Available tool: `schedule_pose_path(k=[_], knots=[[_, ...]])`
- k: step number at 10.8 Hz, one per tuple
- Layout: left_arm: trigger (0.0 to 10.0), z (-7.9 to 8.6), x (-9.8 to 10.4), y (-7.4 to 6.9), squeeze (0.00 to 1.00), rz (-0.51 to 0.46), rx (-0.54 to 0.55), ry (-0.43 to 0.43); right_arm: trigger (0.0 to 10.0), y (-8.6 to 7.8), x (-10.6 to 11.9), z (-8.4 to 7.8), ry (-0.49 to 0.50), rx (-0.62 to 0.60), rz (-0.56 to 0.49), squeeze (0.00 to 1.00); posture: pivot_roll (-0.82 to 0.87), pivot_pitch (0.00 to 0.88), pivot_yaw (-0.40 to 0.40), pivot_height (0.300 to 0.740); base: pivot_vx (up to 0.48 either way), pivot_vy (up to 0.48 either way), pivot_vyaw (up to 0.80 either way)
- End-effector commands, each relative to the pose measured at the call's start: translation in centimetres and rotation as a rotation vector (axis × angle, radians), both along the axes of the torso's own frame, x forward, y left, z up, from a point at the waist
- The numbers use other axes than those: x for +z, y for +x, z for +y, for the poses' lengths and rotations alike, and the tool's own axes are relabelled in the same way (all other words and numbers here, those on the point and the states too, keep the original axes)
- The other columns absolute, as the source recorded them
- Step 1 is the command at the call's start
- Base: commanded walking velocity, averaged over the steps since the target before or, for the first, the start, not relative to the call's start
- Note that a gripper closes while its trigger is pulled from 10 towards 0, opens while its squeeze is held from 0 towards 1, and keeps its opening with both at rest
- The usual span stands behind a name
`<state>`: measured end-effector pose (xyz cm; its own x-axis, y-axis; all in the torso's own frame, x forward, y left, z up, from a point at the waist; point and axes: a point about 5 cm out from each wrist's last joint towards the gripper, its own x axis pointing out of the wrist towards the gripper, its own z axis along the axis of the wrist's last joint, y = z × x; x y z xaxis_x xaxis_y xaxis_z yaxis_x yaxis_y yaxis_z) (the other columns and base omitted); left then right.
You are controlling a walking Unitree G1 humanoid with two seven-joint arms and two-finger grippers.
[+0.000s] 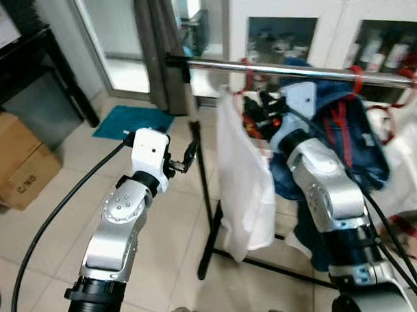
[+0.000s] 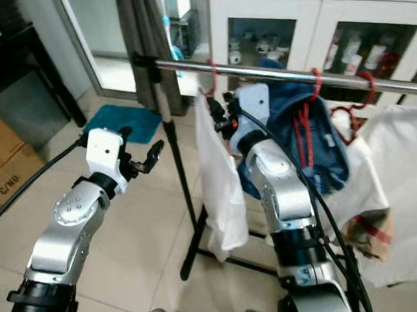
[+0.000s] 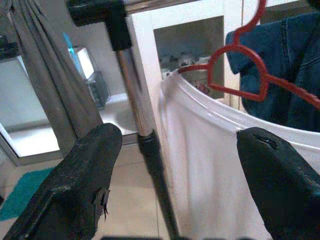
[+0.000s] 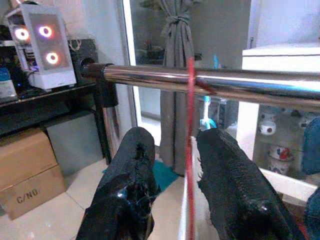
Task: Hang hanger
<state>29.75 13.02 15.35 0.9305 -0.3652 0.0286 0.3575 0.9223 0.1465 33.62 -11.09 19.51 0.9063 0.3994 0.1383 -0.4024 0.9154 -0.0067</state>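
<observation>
Hanger (image 4: 190, 150) hooks the rail (image 4: 210, 82) at twelve o'clock; our right gripper (image 4: 172, 185) is open around it, left gripper (image 3: 185, 175) gapes empty; next, we move it away.

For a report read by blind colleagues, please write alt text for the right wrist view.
The thin red hanger hangs free between the right hand's two open black fingers, the hook over the chrome rail. Behind stand a grey curtain, a cardboard box and a lit computer case.
</observation>
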Motion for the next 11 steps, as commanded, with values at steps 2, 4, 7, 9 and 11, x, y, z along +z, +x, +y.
schedule_pose_path(k=[2,4,7,9,11], knots=[[10.0,0.2,0.0,0.1,0.0,-0.002,0.014,0.016,10.0,-0.4,-0.2,-0.2,-0.008,-0.033,0.022,0.0,-0.08,0.061,0.102,0.74,0.0,-0.446,0.8],[10.0,0.4,0.0,0.0,0.0,-0.004,0.02,0.027,10.0,-0.6,-0.2,-0.8,-0.016,-0.089,0.058,0.0,-0.08,0.064,0.102,0.74,0.0,-0.446,0.0],[10.0,0.7,-0.1,-0.2,0.0,0.001,-0.001,0.008,10.0,-0.9,-0.8,-1.1,-0.065,-0.085,0.117,1.0,-0.08,0.069,0.101,0.74,0.0,-0.13,0.0],[10.0,1.4,0.0,-0.7,0.0,0.009,-0.058,0.026,10.0,-1.1,-0.2,-1.1,-0.093,-0.057,0.13,1.0,-0.07,0.069,0.102,0.74,0.0,0.0,0.0],[10.0,1.4,0.0,-1.3,0.0,0.024,-0.158,0.048,10.0,-1.8,0.9,-1.7,-0.139,-0.026,0.138,1.0,-0.08,0.067,0.107,0.74,0.0,0.0,0.0]])
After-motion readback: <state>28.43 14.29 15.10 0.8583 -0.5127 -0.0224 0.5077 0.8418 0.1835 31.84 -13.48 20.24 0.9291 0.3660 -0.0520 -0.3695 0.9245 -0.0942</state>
